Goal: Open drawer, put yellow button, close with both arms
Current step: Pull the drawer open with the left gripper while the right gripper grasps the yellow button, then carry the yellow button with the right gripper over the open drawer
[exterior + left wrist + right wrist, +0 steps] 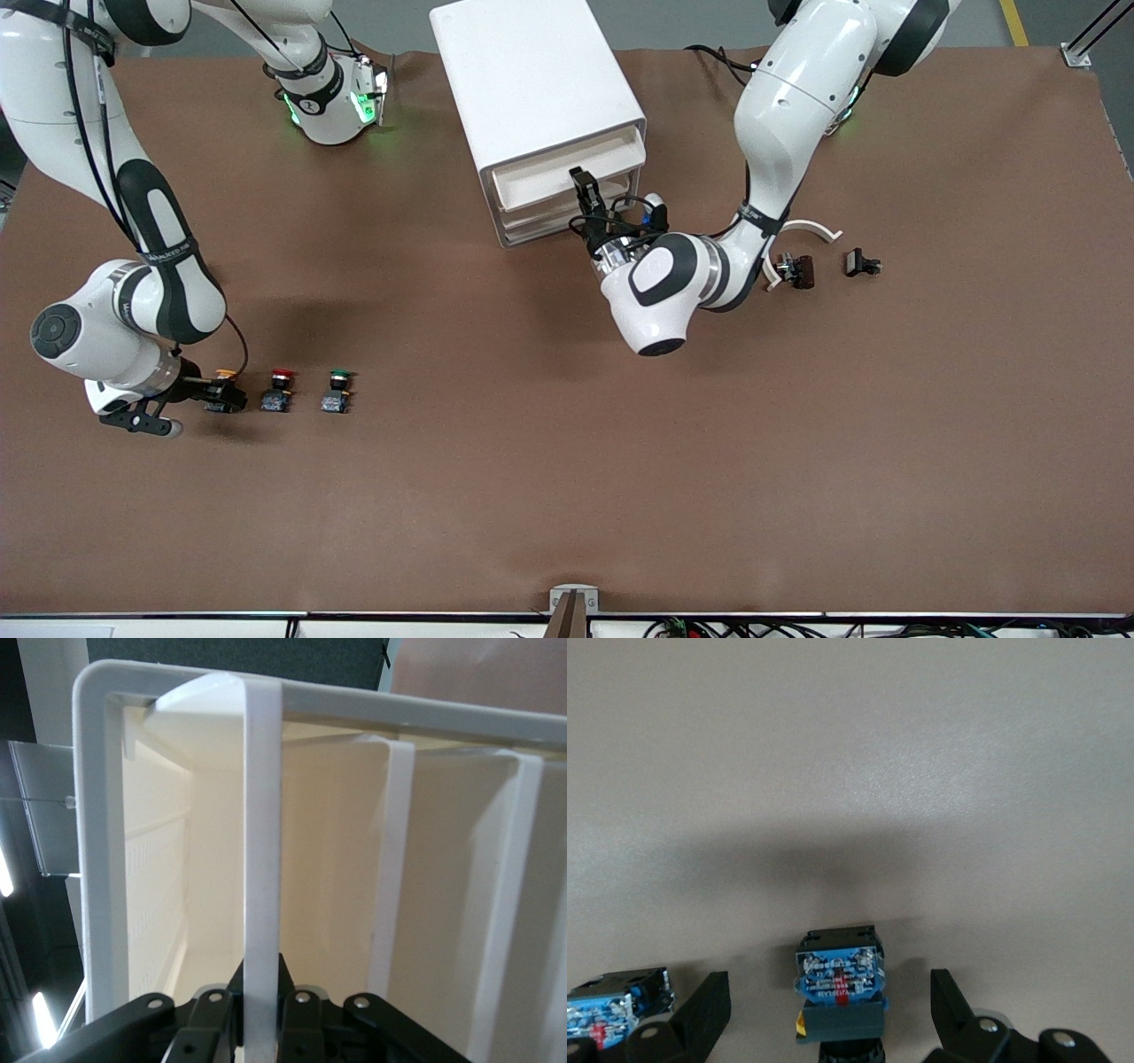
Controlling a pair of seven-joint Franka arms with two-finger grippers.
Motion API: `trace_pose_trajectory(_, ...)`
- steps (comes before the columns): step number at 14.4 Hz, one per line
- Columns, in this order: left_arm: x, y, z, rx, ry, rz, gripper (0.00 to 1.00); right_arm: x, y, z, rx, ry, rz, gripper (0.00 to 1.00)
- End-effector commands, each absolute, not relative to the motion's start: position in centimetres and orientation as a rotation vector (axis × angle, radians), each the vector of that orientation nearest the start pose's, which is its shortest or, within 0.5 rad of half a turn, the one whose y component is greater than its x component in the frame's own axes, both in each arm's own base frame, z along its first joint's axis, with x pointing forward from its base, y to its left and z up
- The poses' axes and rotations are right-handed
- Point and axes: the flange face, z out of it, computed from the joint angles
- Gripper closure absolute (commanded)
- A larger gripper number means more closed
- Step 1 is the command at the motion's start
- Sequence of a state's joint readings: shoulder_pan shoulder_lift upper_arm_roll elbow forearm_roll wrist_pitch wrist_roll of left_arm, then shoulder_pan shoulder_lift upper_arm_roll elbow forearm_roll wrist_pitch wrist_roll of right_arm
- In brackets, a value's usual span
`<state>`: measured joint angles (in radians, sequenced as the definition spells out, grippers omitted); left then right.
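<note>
Drawer (pixel 567 173), the uppermost cream-fronted one of the white box cabinet (pixel 532 80) near the table's edge where our bases stood, showed only slightly drawn out, so opening was barely begun; loading and the two-armed closing remained, as I judged it. My left gripper (pixel 583 188) was pinched shut on its thin white front lip (pixel 262 859). My right gripper (pixel 215 390), fingers (pixel 700 1019) spread wide, straddled the small yellow-capped push-button with black body and blue base (pixel 838 979), which sat ungrasped on the brown table (pixel 567 461) toward the right arm's end. Beside it stood red-capped (pixel 278 391) and green-capped (pixel 336 391) buttons, the red close enough to get bumped.
</note>
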<state>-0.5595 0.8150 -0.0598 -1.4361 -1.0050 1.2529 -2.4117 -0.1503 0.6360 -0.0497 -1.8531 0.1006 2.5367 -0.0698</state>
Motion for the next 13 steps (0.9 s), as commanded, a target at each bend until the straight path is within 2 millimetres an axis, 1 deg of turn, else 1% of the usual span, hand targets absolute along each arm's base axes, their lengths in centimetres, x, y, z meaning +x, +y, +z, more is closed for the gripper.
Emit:
trace_pose_trajectory(1, 48.5, -43.1, 21.0, -1.039, -1.766, 1.263, 1.00, 63.6, -12.4, 17.7, -3.092, 0.318, -0.087, 0.54)
trace_pose_trajectory(2, 49.2, -42.7, 21.2, -1.054, -1.779, 1.272, 1.00, 63.6, -12.4, 17.7, -3.094, 0.313, -0.087, 0.95)
trace_pose_trajectory(3, 49.9, -42.5, 21.4, -1.068, -1.801, 1.278, 1.00, 63.6, -12.3, 17.7, -3.094, 0.309, -0.089, 1.00)
trace_pose_trajectory(6, 51.8, -41.7, 21.6, -1.071, -1.874, 1.290, 1.00, 63.6, -12.3, 17.7, -3.095, 0.306, -0.079, 1.00)
trace_pose_trajectory(8, 52.7, -41.4, 21.7, -1.076, -1.914, 1.298, 1.00, 64.2, -11.9, 19.0, -3.095, 0.298, -0.100, 1.00)
trace_pose_trajectory(10, 53.4, -41.0, 22.1, -1.098, -1.937, 1.319, 1.00, 65.2, -11.7, 21.8, -3.084, 0.291, -0.062, 1.00)
trace_pose_trajectory(12, 54.1, -40.8, 22.5, -1.121, -1.947, 1.333, 1.00, 66.4, -10.8, 25.9, -3.063, 0.285, 0.038, 1.00)
trace_pose_trajectory(13, 54.3, -40.6, 22.5, -1.139, -1.946, 1.344, 1.00, 66.9, -10.1, 27.6, -3.059, 0.305, 0.076, 1.00)
